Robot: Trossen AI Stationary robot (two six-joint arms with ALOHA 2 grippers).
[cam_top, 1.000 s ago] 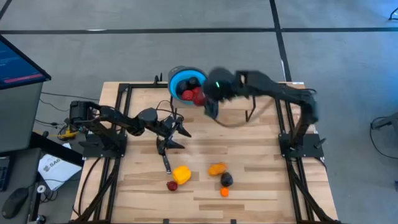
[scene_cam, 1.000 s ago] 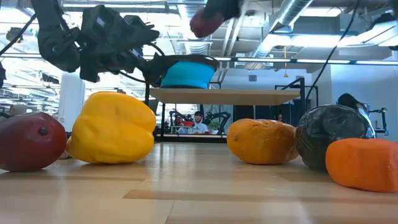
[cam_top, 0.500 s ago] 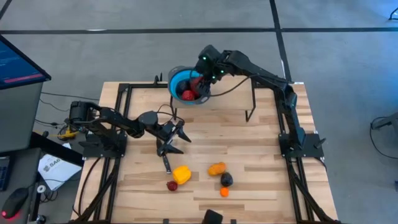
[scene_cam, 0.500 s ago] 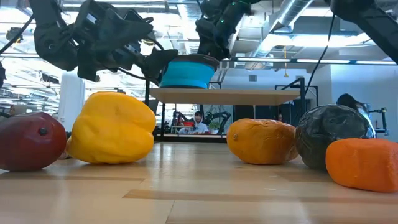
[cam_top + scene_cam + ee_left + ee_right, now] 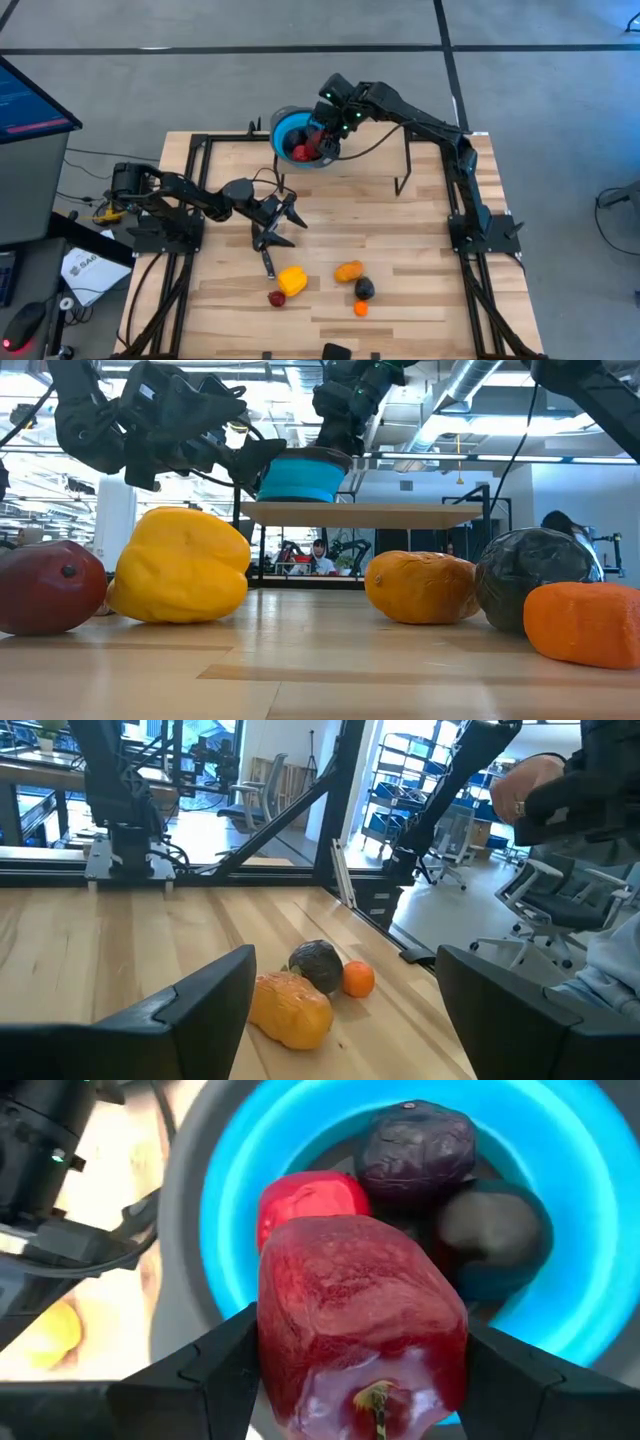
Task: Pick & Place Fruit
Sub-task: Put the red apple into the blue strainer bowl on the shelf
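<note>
Wooden slats make up the table (image 5: 420, 230), framed by black rails. From the left, the left gripper (image 5: 283, 215) hangs with fingers spread wide and empty, a black-handled knife (image 5: 267, 262) just below it. Five fruits lie near the front edge: a red one (image 5: 276, 298), a yellow one (image 5: 292, 280), two orange (image 5: 349, 271) (image 5: 361, 309) and one black (image 5: 364, 289). Farther back, the right gripper (image 5: 325, 140) is clamped on a red fruit (image 5: 360, 1320) over the blue bowl (image 5: 283, 130), which already holds three fruits.
</note>
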